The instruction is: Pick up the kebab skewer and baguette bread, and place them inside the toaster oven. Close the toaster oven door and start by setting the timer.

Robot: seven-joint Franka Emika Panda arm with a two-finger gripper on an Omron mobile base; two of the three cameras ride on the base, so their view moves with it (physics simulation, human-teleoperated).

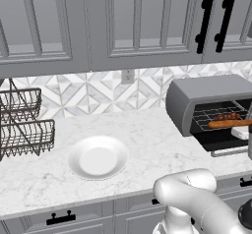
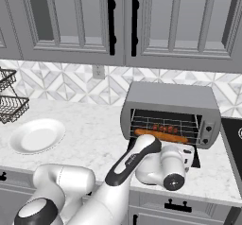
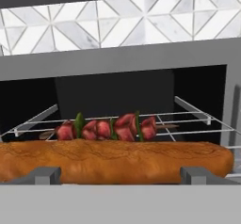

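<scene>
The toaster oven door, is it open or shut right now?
Open. The toaster oven shows its black interior, with the baguette bread and kebab skewer lying exposed on the wire rack.

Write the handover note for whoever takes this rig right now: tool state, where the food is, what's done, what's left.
Tool: open, holding nothing, at the mouth of the toaster oven.
Baguette bread: lying across the front of the wire rack inside the oven.
Kebab skewer: on the rack just behind the baguette.
White plate: on the counter left of the oven.
Done: both foods loaded.
Left: shut the toaster oven door, which hangs open, then set the timer.
</scene>
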